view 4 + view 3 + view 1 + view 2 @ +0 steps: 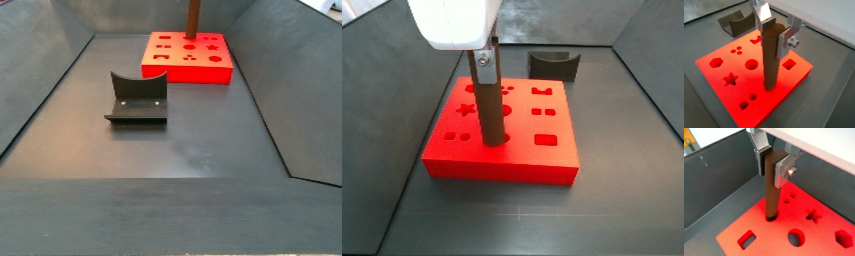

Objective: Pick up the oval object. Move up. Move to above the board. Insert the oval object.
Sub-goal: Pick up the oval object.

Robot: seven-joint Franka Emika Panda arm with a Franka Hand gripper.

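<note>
My claw (776, 31) sits above the board (724, 55), plates pinched tight on the top of the oval object (771, 60), which stands upright. Its lower tip is right at a cut-out in the board's top, apparently still just above it, not yet entering. So pick, lift and carry look done; I judge that seating it and letting go remain. The board lies toward the floor's far edge in a side view (187, 58). The fixture (136, 100) stands apart, mid-floor, blocking nothing. Grey walls ring the floor, well clear.
</note>
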